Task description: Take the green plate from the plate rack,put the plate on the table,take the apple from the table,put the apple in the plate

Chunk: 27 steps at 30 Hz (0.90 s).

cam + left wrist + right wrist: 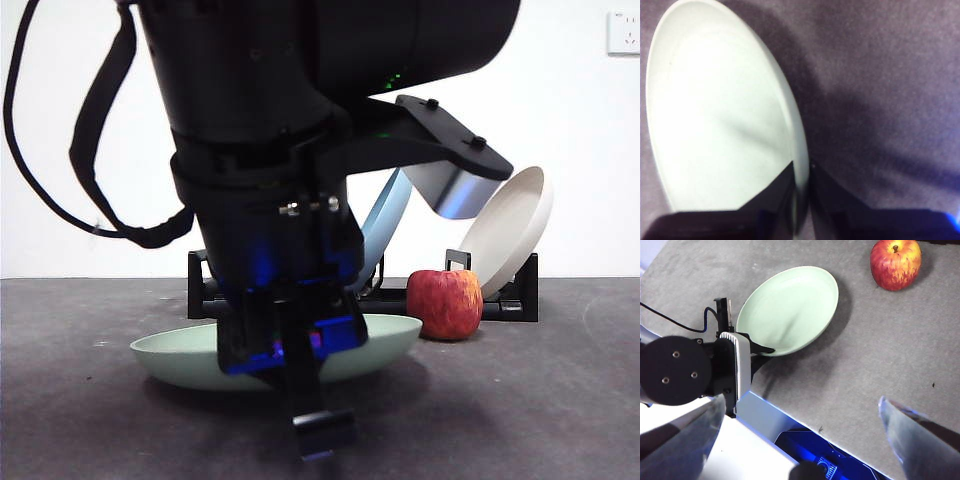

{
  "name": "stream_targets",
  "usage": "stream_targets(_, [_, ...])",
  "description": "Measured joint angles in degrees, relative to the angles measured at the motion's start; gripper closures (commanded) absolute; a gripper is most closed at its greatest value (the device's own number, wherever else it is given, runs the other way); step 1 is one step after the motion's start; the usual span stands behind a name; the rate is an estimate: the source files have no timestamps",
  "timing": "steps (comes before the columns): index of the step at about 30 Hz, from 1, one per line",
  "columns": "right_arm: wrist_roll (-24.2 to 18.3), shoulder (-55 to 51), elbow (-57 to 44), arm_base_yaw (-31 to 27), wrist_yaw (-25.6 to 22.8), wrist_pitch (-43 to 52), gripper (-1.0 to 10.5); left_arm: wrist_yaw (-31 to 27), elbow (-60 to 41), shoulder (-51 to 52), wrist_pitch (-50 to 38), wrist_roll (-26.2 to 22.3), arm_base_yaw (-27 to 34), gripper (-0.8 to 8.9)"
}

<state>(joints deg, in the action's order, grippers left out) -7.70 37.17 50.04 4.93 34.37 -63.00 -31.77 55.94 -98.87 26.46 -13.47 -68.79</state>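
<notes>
**Green plate down on table, left gripper clamped on its rim**

Left gripper: jaws closed to a thin gap on the edge of the green plate; one jaw sits over the inner face, the other outside the rim. In the front view the same gripper comes down from above, big and dark, at the near edge of the plate.

Green plate: lies on the table, hollow side up. Front view shows it low and nearly flat; whether the gripped near edge is slightly lifted cannot be told. From the right wrist view the plate is empty.

Apple: upright on the table, beside the plate's edge but apart from it, just in front of the plate rack. Right wrist view shows the apple stem up, well clear of the plate.

Rack: a blue plate and a beige plate lean in its slots.

Right gripper: held high above the table, jaws spread wide, nothing between them.
</notes>
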Motion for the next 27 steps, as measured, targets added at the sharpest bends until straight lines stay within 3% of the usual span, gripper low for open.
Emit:
stream_targets(8, [0.0,0.0,0.0,0.0,0.0,0.0,2.9,1.88,-0.04,-0.24,0.11,0.24,-0.15,5.76])
stream_targets(12, [0.0,0.0,0.0,0.0,0.0,0.0,2.9,1.9,-0.02,0.22,0.52,1.22,-0.15,3.81])
stream_targets(14, [0.0,0.02,0.0,0.0,0.0,0.0,2.9,1.92,0.2,1.49,2.51,2.14,-0.15,3.37])
stream_targets(24, [0.74,1.86,0.0,0.0,-0.04,2.71,2.9,2.71,8.52,12.7,14.21,7.13,-0.24,3.33])
stream_targets(27, [2.36,3.54,0.0,0.0,-0.04,7.37,2.9,5.68,11.87,17.14,18.23,9.77,-0.28,3.34])
